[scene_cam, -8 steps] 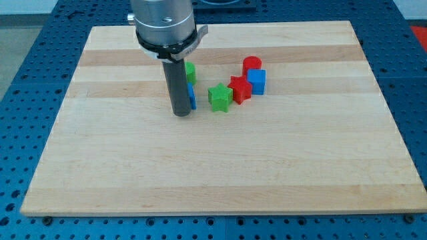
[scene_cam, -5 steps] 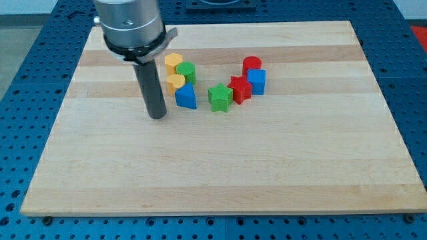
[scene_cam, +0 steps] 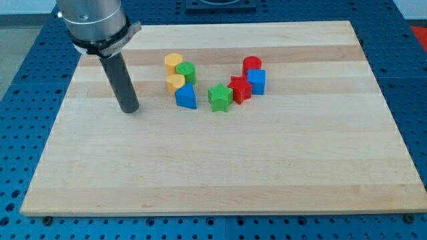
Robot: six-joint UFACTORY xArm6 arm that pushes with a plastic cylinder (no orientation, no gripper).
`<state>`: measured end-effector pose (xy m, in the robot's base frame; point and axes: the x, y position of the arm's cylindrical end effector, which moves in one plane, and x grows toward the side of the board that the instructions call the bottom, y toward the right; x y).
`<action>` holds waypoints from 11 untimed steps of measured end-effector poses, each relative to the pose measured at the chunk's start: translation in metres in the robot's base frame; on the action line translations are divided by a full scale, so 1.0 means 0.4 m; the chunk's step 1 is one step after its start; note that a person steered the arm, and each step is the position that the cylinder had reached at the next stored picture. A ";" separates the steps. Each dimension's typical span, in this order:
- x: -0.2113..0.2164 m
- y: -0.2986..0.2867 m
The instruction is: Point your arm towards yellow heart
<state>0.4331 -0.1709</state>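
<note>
The yellow heart lies in a cluster of blocks at the board's upper middle, between a yellow hexagon-like block above it and a blue triangular block below it. A green round block touches its right side. My tip rests on the board to the left of the cluster, about seventy pixels left of and slightly below the yellow heart, touching no block.
A green star, a red star, a blue cube and a red cylinder form an arc right of the heart. The wooden board sits on a blue perforated table.
My tip has moved steadily to the view's left, away from the blue triangular block and the cluster. The yellow blocks, hidden behind the rod before, now show. No block moved.
</note>
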 end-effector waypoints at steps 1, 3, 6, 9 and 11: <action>0.000 -0.001; 0.000 -0.002; 0.000 -0.006; -0.032 -0.030; -0.040 0.081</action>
<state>0.4171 -0.1384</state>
